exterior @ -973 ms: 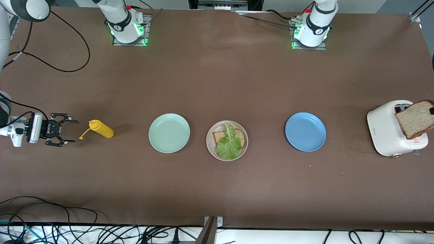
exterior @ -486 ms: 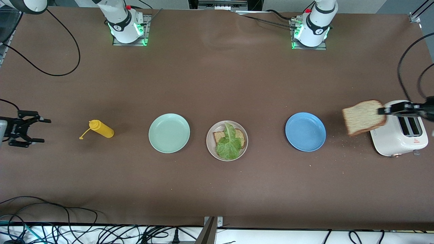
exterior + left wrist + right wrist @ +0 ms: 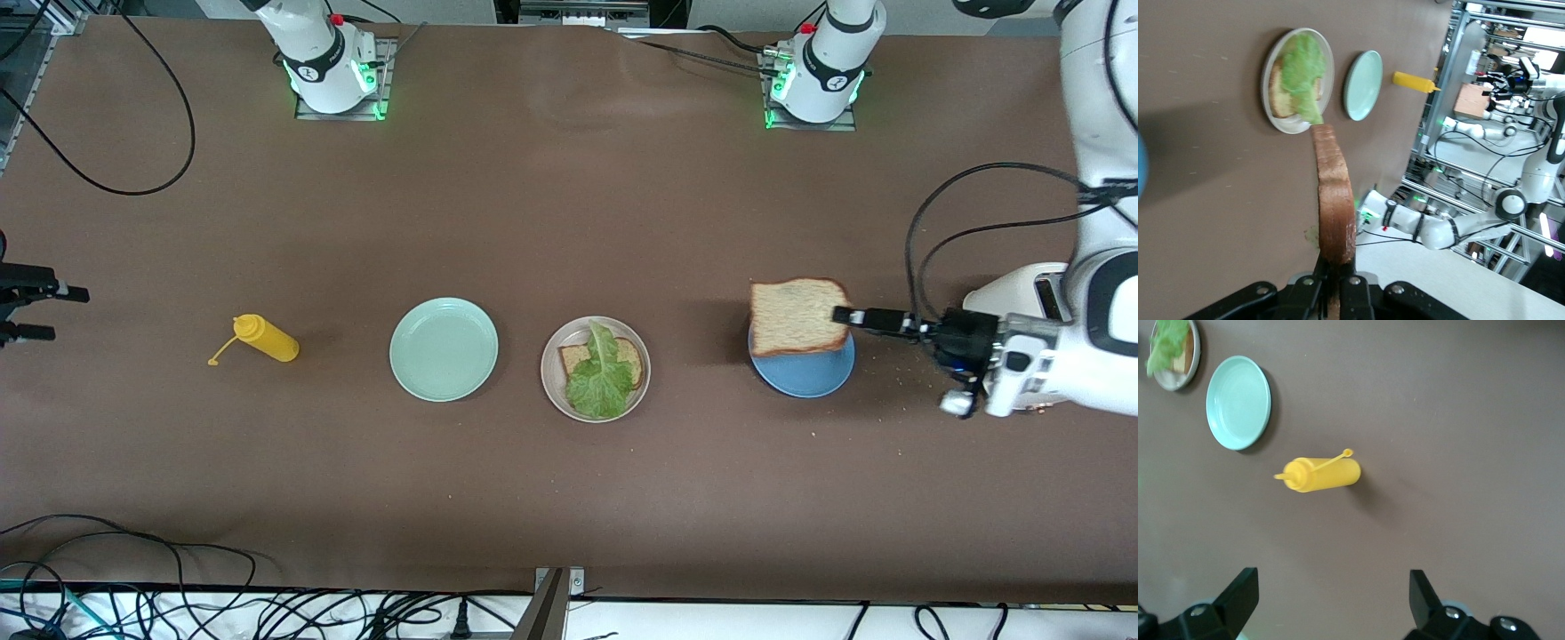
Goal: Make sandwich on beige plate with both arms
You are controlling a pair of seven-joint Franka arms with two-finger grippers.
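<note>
Left gripper — fingers clamped on one edge of a bread slice, held over the blue plate. Beige plate — bread and lettuce on it, between the blue plate and the mint plate. Right gripper — fingers spread wide, empty, at the table's end near the mustard bottle.

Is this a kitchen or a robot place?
Probably a robot lab: two arms bolted to a brown table, cables along its edge, metal racks nearby. The plates and bread look like practice props.
</note>
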